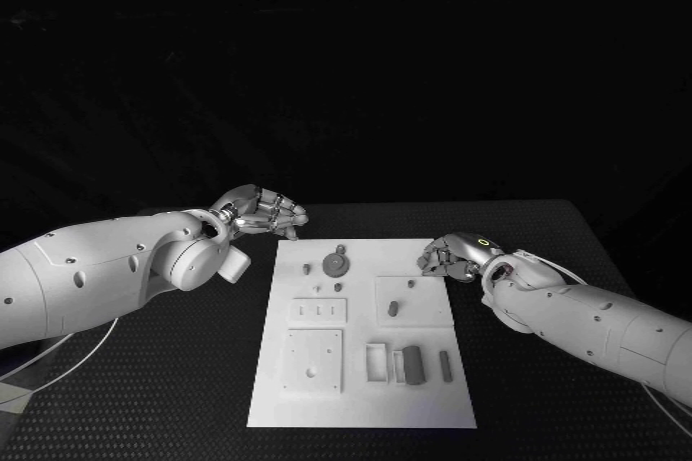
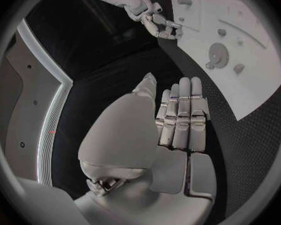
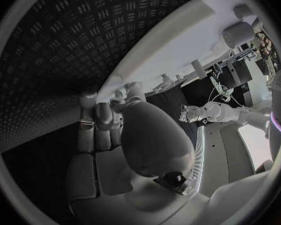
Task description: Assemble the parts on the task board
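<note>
Task board (image 1: 361, 381): flat white rectangular plate, matte, lying lengthwise in the middle of the black table (image 1: 577, 231), whose surface has a fine embossed tread pattern. The board carries shallow rectangular recesses and raised panels.

Parts, all grey: a round disc with a small tab (image 1: 336, 264) near the far end; a small peg (image 1: 306, 269) just beside it on the robot's left; a short stub (image 1: 392, 307) on a square panel right of centre; a dark elongated block (image 1: 413, 365) and a thinner bar (image 1: 446, 366) standing near the near right corner, next to an open white tray-like slot (image 1: 376, 363).

Left hand (image 1: 261, 213): silver, hovering off the board's far left corner, over bare table. In the left wrist view the fingers (image 2: 181, 116) lie straight and side by side with the palm flat; nothing held, no contact with the board.

Right hand (image 1: 453, 258): at the board's right edge toward the far end, fingers curled inward over the rim. It looks empty, but whether a fingertip touches the board cannot be settled from the head view, and its wrist view hides the tips behind the hand itself.

Clearance: open table on both long sides of the board and beyond its far edge. The two hands are well apart, with the board's far end between them.
</note>
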`<state>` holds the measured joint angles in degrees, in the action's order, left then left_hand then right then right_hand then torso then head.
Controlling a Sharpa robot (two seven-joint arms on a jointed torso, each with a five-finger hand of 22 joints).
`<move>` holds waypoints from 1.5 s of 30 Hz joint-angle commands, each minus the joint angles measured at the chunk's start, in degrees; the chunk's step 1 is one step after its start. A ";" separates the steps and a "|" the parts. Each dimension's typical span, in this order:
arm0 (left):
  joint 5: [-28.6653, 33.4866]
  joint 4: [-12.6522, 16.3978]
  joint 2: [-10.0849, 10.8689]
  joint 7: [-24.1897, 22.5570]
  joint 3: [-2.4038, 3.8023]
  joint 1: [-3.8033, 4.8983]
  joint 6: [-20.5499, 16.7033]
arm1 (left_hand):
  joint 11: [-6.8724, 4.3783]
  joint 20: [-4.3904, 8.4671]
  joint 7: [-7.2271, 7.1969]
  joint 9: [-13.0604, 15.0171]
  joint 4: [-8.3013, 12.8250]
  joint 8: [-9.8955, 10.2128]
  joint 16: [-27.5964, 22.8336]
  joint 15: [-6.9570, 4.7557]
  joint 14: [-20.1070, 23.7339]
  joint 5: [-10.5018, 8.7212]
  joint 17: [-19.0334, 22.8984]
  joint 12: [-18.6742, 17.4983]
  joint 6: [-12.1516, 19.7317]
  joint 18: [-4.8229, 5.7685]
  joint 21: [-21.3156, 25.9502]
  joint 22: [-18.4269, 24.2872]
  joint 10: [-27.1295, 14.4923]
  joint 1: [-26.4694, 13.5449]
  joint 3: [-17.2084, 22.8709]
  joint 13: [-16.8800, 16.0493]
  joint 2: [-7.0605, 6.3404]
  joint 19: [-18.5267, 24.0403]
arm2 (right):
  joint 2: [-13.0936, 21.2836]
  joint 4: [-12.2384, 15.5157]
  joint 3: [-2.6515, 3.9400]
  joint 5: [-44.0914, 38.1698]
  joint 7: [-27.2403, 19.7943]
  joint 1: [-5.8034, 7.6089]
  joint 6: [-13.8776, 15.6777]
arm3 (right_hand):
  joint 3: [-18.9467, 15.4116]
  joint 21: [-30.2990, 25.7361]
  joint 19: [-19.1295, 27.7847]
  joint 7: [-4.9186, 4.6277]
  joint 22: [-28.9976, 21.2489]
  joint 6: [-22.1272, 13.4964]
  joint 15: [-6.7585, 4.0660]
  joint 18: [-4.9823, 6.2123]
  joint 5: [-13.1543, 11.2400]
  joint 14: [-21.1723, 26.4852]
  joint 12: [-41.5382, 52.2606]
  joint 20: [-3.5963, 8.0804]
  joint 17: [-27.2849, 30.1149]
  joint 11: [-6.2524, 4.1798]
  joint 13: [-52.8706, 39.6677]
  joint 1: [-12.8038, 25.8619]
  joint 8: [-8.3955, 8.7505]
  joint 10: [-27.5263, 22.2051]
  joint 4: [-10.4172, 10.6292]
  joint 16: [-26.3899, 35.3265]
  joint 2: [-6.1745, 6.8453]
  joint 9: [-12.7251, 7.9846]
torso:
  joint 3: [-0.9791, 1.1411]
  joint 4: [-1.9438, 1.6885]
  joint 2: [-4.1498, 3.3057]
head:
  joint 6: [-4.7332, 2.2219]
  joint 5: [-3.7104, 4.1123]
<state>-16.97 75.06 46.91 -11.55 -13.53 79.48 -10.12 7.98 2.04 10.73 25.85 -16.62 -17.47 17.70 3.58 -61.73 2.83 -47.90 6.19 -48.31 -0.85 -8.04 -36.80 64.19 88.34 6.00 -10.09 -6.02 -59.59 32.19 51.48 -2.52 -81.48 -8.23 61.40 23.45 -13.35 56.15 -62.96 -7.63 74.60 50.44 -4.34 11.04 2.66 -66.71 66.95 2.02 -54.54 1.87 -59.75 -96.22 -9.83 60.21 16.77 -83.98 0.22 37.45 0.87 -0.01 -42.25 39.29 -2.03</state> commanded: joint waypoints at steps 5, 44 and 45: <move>-0.15 0.16 -0.01 -0.32 0.05 0.03 0.41 | 0.09 0.06 -0.11 0.01 0.00 0.05 -0.33 0.02 -0.55 0.09 -0.08 -0.29 0.26 -0.51 0.31 -0.06 -0.22 -0.36 -0.28 -0.08 -0.07 -0.15 | 0.32 0.68 -0.04 -0.35 0.34 -0.06 0.89 | -0.73 -0.31 -0.26 -1.36 -0.32 -2.38 0.57 3.96 -0.01 0.70 -0.17 0.19 0.12 0.59 -0.16 1.17 1.29 -0.75 0.03 0.18 2.45 -0.24 | 0.05 0.04 -0.06 | -0.05 0.06; -0.19 0.01 -0.21 -0.20 0.04 0.03 0.57 | 0.11 0.05 -0.08 0.01 -0.01 0.10 -0.44 0.02 -0.59 0.09 -0.18 -0.37 0.34 -0.51 0.36 -0.09 -0.26 -0.35 -0.28 -0.13 -0.11 -0.17 | -1.24 -3.01 0.00 1.85 -5.95 0.90 -7.36 | 1.72 -0.44 2.40 3.07 0.42 -4.28 -3.23 3.78 0.00 4.97 0.57 -0.75 -1.22 -3.47 -1.36 -5.44 1.81 -4.58 -0.03 -1.33 -2.01 0.98 | 0.02 -0.11 -0.10 | 0.05 -0.11; -0.19 0.04 -0.20 -0.18 0.04 0.03 0.55 | 0.11 0.05 -0.08 0.01 -0.01 0.10 -0.44 0.02 -0.59 0.09 -0.18 -0.37 0.34 -0.51 0.36 -0.09 -0.26 -0.35 -0.28 -0.13 -0.11 -0.17 | -1.27 -3.12 0.00 1.85 -5.98 0.96 -7.32 | 1.73 -0.42 2.41 3.06 0.44 -4.26 -3.22 3.79 0.00 4.99 0.60 -0.75 -1.24 -3.46 -1.38 -5.46 1.80 -4.60 -0.03 -1.36 -2.05 1.00 | 0.02 -0.12 -0.10 | 0.05 -0.11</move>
<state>-17.03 74.96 46.78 -11.45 -13.54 79.48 -10.11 7.98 2.04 10.73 25.85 -16.62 -17.47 17.48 3.79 -61.93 2.83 -47.99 6.19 -48.31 -0.85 -8.04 -36.82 64.19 88.34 6.00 -10.14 -6.03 -59.59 31.04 48.41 -2.41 -79.44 -12.75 62.45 17.95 -11.82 55.38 -60.99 -4.90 74.94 46.08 -6.55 12.81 2.67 -62.88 67.18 1.11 -55.74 -1.64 -61.02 -101.60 -8.02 55.89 16.83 -84.97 -1.13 38.39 0.89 -0.09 -42.34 39.34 -2.16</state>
